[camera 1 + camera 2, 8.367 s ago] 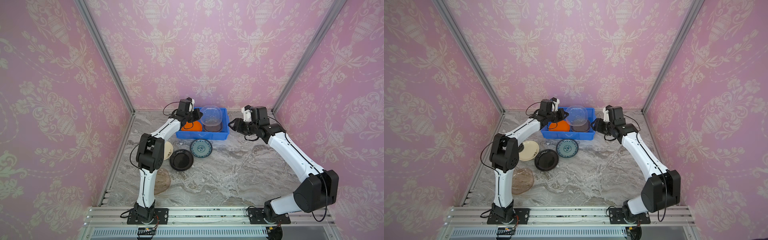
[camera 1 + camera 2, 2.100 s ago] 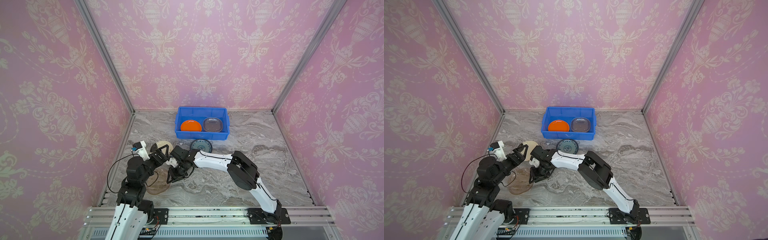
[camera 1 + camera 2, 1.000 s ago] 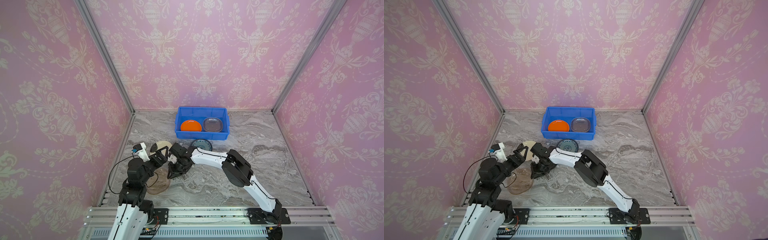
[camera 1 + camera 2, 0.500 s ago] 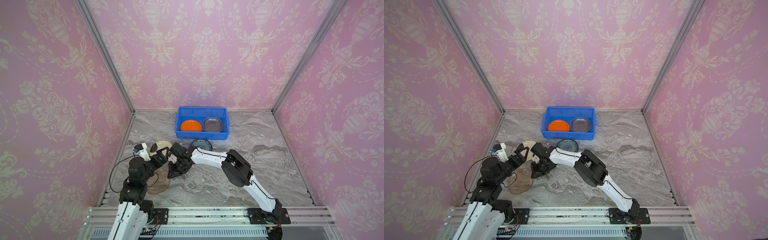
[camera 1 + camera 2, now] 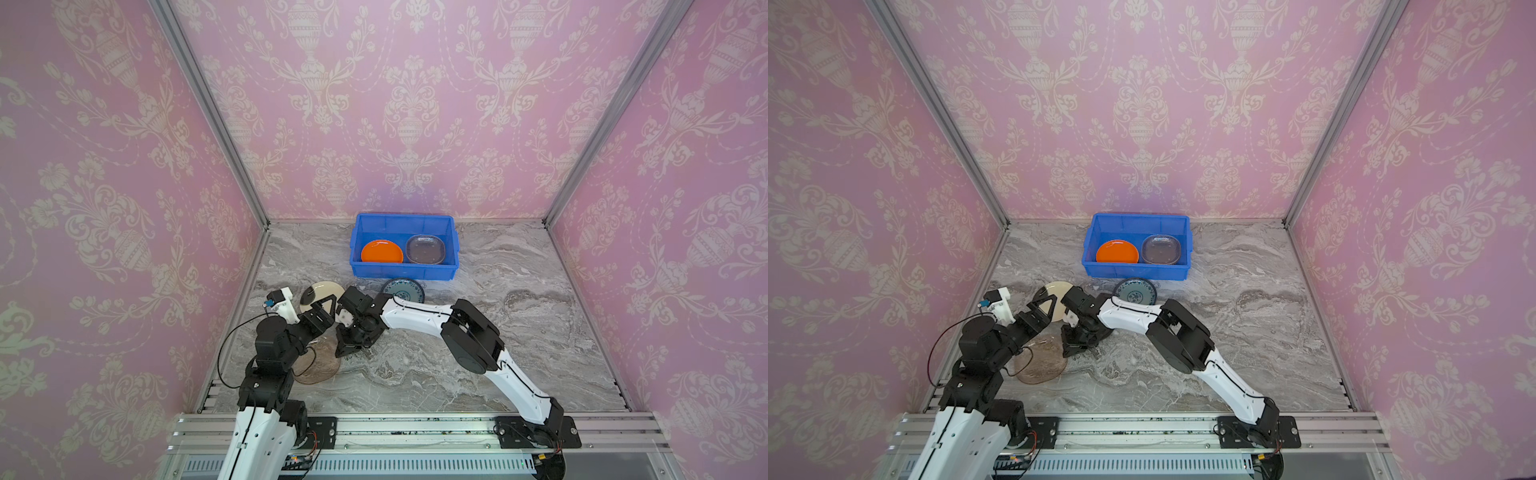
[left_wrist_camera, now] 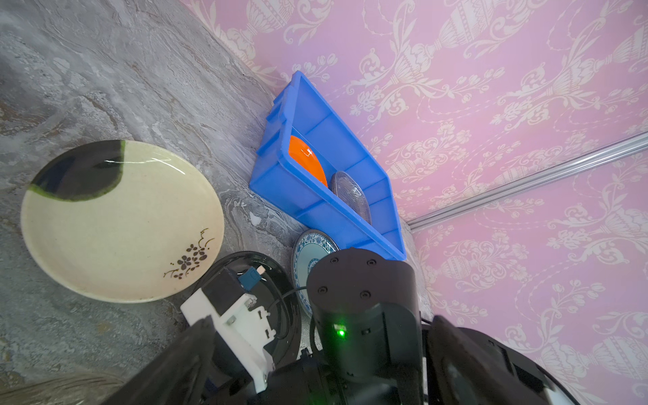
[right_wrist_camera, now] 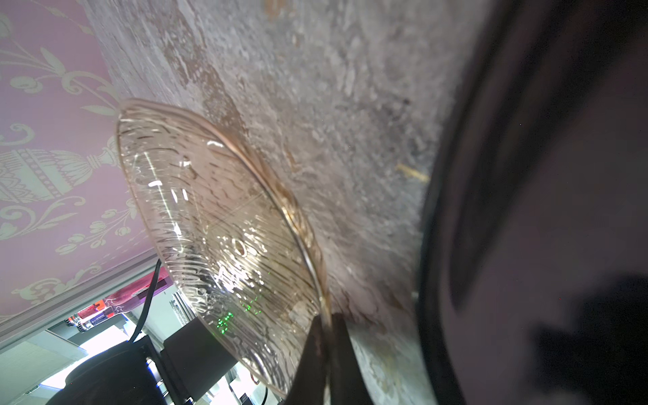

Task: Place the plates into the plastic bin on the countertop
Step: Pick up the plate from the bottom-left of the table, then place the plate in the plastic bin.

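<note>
On countertop point(image 5: 415, 374) | brownish plate point(image 7: 217, 224) rim clamped by right end effector point(image 7: 326, 324)

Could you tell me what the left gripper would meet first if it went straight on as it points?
Probably the right arm's wrist: in the left wrist view it fills the gap ahead of the open left gripper. The cream plate lies aside; depth is unclear.

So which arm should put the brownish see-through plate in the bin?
Right: the right fingers grip the rim of the brownish translucent plate; the left fingers stand open and empty.
</note>
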`<action>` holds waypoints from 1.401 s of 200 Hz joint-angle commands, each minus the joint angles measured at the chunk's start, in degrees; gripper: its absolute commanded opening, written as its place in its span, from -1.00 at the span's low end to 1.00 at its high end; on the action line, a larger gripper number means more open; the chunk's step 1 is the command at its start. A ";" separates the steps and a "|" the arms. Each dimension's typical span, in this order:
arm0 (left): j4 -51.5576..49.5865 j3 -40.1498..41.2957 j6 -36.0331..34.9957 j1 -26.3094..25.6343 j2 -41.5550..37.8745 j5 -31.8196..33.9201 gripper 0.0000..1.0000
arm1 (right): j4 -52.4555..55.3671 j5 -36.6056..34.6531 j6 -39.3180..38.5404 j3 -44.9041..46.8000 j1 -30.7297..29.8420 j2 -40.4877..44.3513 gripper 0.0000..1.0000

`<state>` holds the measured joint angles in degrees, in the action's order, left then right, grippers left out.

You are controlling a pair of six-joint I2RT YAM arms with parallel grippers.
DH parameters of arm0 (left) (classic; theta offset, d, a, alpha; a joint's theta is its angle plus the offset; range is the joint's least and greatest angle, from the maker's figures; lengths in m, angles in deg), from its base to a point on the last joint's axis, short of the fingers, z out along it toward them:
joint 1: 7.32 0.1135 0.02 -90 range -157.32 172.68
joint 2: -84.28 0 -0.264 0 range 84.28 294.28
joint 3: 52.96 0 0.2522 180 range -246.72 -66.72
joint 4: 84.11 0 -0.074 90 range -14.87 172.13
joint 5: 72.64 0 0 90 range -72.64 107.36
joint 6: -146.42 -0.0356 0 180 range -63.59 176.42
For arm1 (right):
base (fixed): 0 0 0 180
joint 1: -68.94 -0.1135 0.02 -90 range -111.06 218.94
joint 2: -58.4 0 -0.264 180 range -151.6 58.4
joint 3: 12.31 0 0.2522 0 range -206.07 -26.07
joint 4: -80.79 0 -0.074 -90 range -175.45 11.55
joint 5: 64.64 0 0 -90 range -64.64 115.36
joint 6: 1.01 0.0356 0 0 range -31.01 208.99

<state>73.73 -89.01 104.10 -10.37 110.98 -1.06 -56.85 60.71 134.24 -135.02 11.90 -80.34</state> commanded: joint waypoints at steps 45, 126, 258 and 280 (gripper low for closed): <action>2.62 -5.79 -3.03 0.61 7.71 -2.50 0.93 | 1.37 -2.15 -4.41 1.87 -0.44 5.92 -1.00; 11.43 -12.56 -3.91 0.68 20.02 -3.21 0.92 | -1.16 -5.32 -4.34 14.23 4.11 18.03 -1.00; 20.36 -30.32 -4.46 0.25 49.08 -31.33 0.42 | 9.73 -8.85 -12.21 20.28 26.16 36.29 -1.00; 22.57 -31.29 -2.90 -0.36 51.92 -34.82 0.44 | 11.21 -8.91 -13.51 18.56 27.99 36.93 -1.00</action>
<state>91.84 -117.86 98.78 -10.18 160.62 -27.22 -49.04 52.32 124.21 -114.54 39.16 -44.89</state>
